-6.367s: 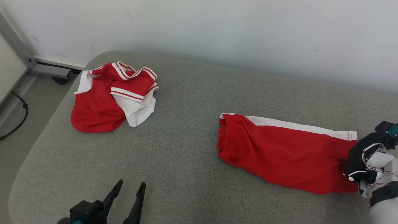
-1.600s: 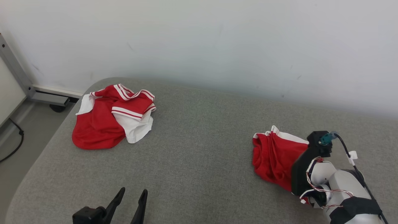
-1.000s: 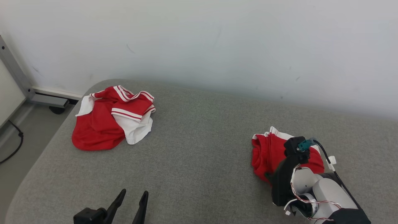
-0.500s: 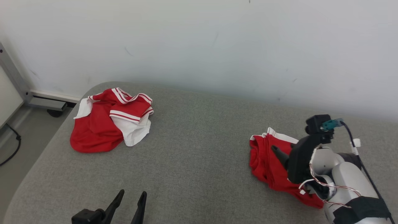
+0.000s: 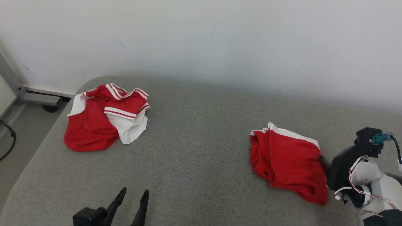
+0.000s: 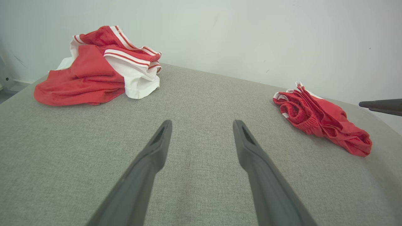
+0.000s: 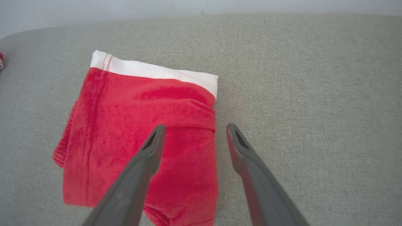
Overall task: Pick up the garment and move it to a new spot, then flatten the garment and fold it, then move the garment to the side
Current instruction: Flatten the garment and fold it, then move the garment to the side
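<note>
Two garments from the head view: folded red shorts point(image 5: 292, 163) with white band, right on grey counter point(image 5: 201, 150); crumpled red-and-white shirt point(image 5: 94, 131) well apart at far left. Right hand point(image 5: 322, 159) just beside shorts' right edge. Left wrist view: left hand point(image 6: 202, 122) spread wide over grey counter. Right wrist view: fingers apart above shorts, clamping nothing.

Right forearm point(image 5: 388, 190): pale, glossy; black wrist housing point(image 5: 344, 164); teal connector point(image 5: 378, 138) with dark cable point(image 5: 396, 150); thin red-white wires point(image 5: 370, 194). Jaws: long, tapered, dark grey.
</note>
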You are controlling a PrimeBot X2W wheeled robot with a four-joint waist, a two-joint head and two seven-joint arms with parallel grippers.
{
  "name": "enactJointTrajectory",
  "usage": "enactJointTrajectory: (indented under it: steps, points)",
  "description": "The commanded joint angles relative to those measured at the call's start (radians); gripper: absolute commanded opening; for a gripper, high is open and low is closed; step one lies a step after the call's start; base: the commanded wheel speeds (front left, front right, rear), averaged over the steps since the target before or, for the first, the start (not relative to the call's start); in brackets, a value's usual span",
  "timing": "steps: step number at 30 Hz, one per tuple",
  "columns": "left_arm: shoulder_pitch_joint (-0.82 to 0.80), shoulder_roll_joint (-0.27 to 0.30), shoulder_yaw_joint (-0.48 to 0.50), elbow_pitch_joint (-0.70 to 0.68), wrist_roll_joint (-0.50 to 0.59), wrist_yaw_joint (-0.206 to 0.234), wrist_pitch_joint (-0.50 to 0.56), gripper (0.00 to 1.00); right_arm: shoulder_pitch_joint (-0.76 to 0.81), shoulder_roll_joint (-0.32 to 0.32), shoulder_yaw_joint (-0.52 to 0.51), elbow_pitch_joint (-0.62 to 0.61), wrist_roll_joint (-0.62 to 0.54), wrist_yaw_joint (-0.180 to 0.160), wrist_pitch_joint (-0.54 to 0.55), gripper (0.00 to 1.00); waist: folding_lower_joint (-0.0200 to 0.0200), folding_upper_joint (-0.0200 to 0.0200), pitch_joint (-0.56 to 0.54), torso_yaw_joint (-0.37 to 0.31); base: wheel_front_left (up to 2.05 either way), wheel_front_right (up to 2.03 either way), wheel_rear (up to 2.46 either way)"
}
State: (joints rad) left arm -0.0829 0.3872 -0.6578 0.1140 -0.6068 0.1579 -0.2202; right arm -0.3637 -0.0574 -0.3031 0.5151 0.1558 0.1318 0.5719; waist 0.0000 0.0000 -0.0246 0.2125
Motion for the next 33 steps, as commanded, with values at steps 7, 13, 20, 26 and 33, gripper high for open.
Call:
enactJointTrajectory:
  steps: [7,13,20,26,33]
  points:
    - [-0.027,0.013,-0.004,0.002,0.002,-0.008,0.004,1.0,-0.022,0.006,-0.07,0.077,-0.032,-0.002,-0.027,1.0,0.0,0.0,0.026,0.01,0.0,0.0,0.0]
    - [-0.029,0.021,-0.008,-0.005,0.003,-0.008,0.005,1.0,-0.047,0.005,-0.097,0.171,-0.03,-0.002,-0.037,1.0,0.0,0.0,0.04,0.025,0.0,0.0,0.0]
    - [-0.034,0.023,-0.012,-0.01,0.004,-0.004,0.011,1.0,-0.091,0.005,-0.14,0.277,-0.052,-0.002,-0.065,1.0,0.0,0.0,0.052,0.045,0.0,0.0,0.0]
    - [-0.041,0.02,-0.017,-0.01,0.005,-0.002,0.011,1.0,-0.136,0.006,-0.177,0.37,-0.054,-0.002,-0.09,0.47,0.0,0.0,0.063,0.061,0.0,0.0,0.0]
    - [-0.046,0.015,-0.012,-0.005,-0.002,0.004,0.003,1.0,-0.195,0.008,-0.145,0.459,-0.04,-0.001,-0.117,0.0,0.0,0.0,0.076,0.057,0.0,0.0,0.0]
